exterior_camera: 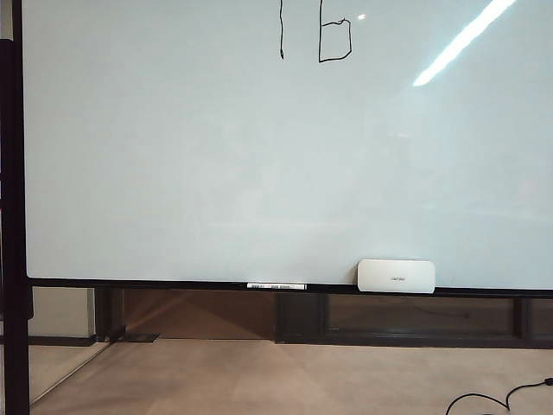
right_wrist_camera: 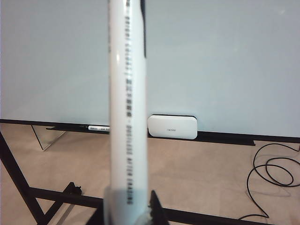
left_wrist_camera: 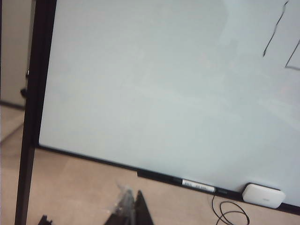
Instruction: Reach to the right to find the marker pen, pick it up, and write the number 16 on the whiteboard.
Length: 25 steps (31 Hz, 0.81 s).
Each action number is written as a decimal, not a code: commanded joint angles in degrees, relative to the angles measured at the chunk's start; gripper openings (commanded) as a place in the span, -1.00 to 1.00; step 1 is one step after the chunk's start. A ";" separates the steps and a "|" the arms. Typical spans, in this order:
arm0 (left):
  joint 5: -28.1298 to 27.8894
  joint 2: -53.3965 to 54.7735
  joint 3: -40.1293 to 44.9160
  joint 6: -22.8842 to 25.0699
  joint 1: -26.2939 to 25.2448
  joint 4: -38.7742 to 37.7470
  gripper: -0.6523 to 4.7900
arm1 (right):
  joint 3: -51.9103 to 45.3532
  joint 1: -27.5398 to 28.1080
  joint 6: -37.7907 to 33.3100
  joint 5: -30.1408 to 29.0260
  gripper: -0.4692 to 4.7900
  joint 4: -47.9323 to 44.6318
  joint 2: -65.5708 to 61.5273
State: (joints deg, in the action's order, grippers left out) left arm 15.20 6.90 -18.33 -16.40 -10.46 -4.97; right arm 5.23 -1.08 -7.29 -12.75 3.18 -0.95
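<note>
Closest to the lens in the right wrist view stands the marker pen point(right_wrist_camera: 125, 108), a white barrel with small dark print running along it, rising upright from the right gripper point(right_wrist_camera: 129, 212). That gripper's dark fingers press against the foot of the barrel on both sides, so it is clamped on the pen. Behind it, well apart, the whiteboard point(right_wrist_camera: 225, 61) fills the upper field, with a white eraser point(right_wrist_camera: 172, 126) resting on the black ledge at the board's lower edge and a second marker point(right_wrist_camera: 98, 127) lying flat on the same ledge, off to one side of the eraser. A black cable point(right_wrist_camera: 274, 176) loops on the floor.

Left gripper point(left_wrist_camera: 129, 208): only the dark fingertips enter the left wrist view, close together with nothing seen between them, though the blur prevents certainty about a narrow gap. It is well away from the board.

Exterior view: neither arm appears. The number 16 point(exterior_camera: 315, 33) sits at the top of the whiteboard, near the middle, a straight stroke beside a boxy 6, partly cut by the frame edge.
</note>
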 commanded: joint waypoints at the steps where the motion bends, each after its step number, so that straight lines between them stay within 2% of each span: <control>1: 0.20 -0.07 1.03 -0.02 0.39 1.22 -0.78 | -1.14 -0.07 -0.20 0.22 -0.84 -1.57 0.09; 19: -2.97 -0.09 12.46 3.13 7.93 6.40 -0.78 | -4.50 -0.07 1.70 0.22 -0.84 -1.01 0.11; 25: -3.85 -0.09 14.69 4.20 8.35 6.82 -0.78 | -4.66 -0.07 1.64 0.87 -0.84 2.80 0.09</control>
State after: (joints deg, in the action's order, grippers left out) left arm 11.46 6.79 -3.95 -12.64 -2.07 1.06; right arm 0.40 -1.08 -5.74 -12.01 5.87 -0.82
